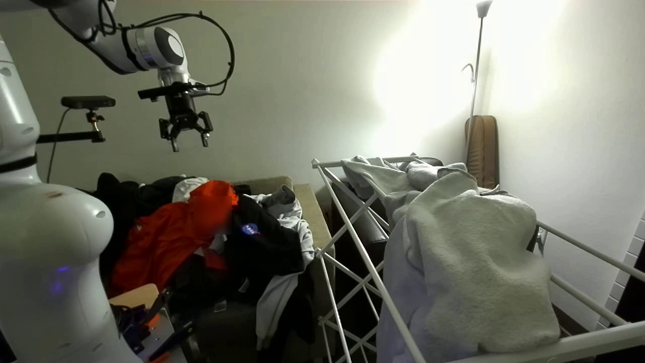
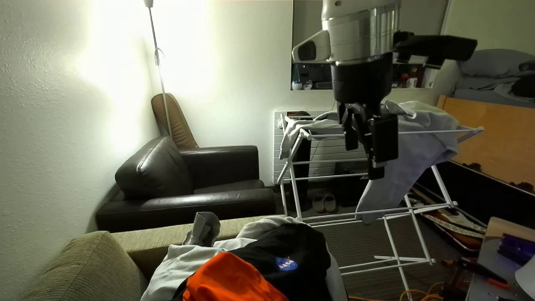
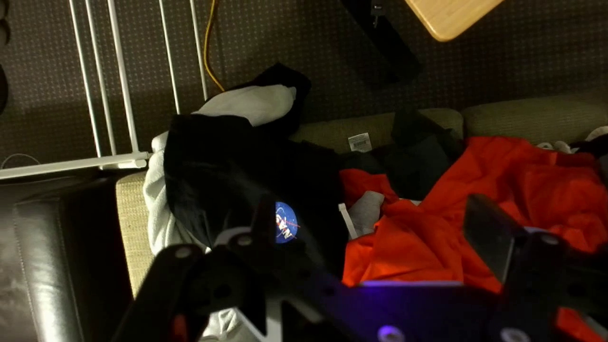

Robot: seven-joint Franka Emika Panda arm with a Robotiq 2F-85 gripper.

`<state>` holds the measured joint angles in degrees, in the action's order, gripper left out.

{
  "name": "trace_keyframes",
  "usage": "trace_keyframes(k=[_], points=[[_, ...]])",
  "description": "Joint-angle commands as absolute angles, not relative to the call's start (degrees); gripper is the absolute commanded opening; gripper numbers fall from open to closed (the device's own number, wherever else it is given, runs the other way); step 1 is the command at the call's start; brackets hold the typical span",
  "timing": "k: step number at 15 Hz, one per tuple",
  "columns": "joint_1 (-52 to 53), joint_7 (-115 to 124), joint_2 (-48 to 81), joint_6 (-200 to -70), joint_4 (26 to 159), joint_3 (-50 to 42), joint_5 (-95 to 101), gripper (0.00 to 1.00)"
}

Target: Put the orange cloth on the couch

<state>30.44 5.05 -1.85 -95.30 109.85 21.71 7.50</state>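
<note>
The orange cloth [image 1: 161, 237] lies crumpled on a heap of clothes on the beige couch [image 1: 313, 214]. In an exterior view only part of the orange cloth [image 2: 230, 280] shows at the bottom edge, beside the couch's backrest [image 2: 83, 267]. In the wrist view the orange cloth [image 3: 513, 175] spreads along the couch [image 3: 522, 116], partly behind the right finger. My gripper [image 1: 190, 145] is open and empty, high above the heap. It also shows in another exterior view [image 2: 363, 156], and its spread fingers show in the wrist view [image 3: 370, 213].
A black garment with a NASA patch [image 1: 267, 247] and pale clothes lie beside the orange cloth. A white drying rack [image 1: 347, 217] with a pale towel [image 1: 478, 262] stands by the couch's end. A dark leather armchair [image 2: 221, 205] and a tool-laden table [image 2: 510, 232] are nearby.
</note>
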Motion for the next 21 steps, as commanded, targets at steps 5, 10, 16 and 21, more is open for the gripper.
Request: trace_keyframes(k=[5, 10, 16, 21], points=[[24.91, 9.63, -12.78, -99.66, 120.31, 21.75, 3.79, 1.0], [21.82, 10.12, -15.19, -99.96, 122.14, 20.51, 3.04, 1.0], [19.01, 11.02, -15.9, -99.94, 122.42, 18.84, 3.11, 1.0], [16.82, 11.37, -15.89, -100.09, 122.04, 16.98, 2.92, 1.0]])
